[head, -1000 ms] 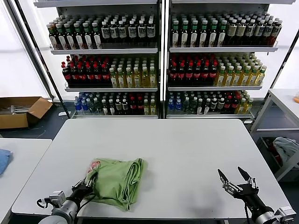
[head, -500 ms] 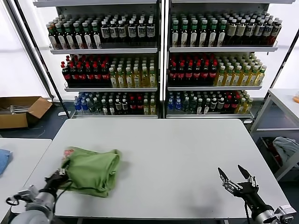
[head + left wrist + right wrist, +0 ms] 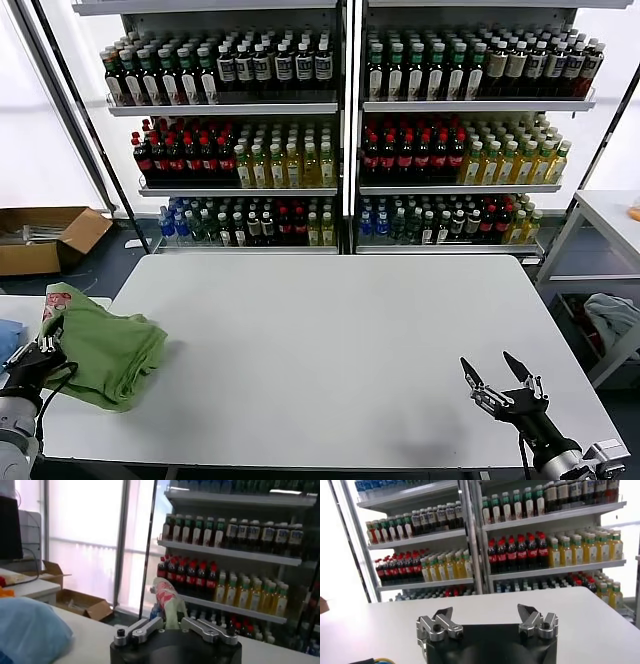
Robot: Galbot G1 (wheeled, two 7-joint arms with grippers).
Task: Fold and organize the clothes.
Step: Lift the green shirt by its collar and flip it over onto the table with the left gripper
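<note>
You have one folded green polo shirt (image 3: 100, 352), two end effectors, left (image 3: 28, 358) and right (image 3: 498, 385), three tabletops in head view (image 3: 340, 340) (image 3: 15, 305), one cardboard box (image 3: 45, 238), two shelving units (image 3: 225, 120) (image 3: 470, 120), three bottle rows each.

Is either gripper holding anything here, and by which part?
The left gripper grips the folded green polo shirt at its printed edge; the right gripper is open, empty.

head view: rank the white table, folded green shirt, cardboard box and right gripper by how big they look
1. white table
2. folded green shirt
3. cardboard box, though it sits farther away, so this is unsure
4. right gripper
</note>
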